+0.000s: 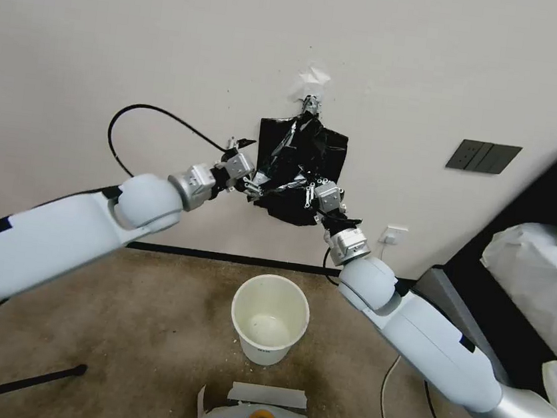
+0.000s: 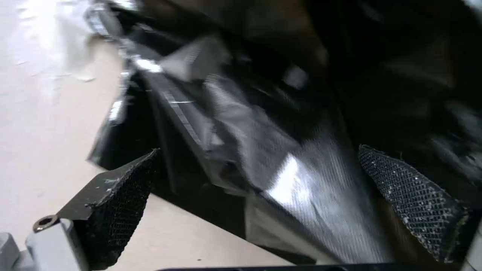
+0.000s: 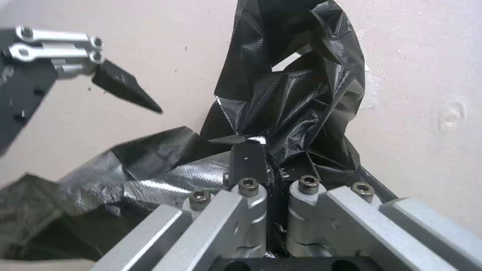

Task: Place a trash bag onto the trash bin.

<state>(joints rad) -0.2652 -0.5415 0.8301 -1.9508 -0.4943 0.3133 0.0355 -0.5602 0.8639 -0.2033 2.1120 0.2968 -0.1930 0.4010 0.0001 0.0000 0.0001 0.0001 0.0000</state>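
The trash bag [image 1: 294, 170] hangs crumpled against the wall [image 1: 144, 33] under a patch of white tape [image 1: 310, 82], above the trash bin [image 1: 270, 317] standing on the carpet [image 1: 144, 328]. The right gripper [image 3: 266, 158] has its fingers pressed together, pinching a fold at the bag's lower right edge; the left gripper [image 2: 261, 188], fingers spread apart, straddles the plastic at the bag's lower left edge.

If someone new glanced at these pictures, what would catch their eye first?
First, the glossy black trash bag hanging against the wall, with the left gripper open beside it and the right gripper pinching it. Below, the cream trash bin stands unlined on the floor.
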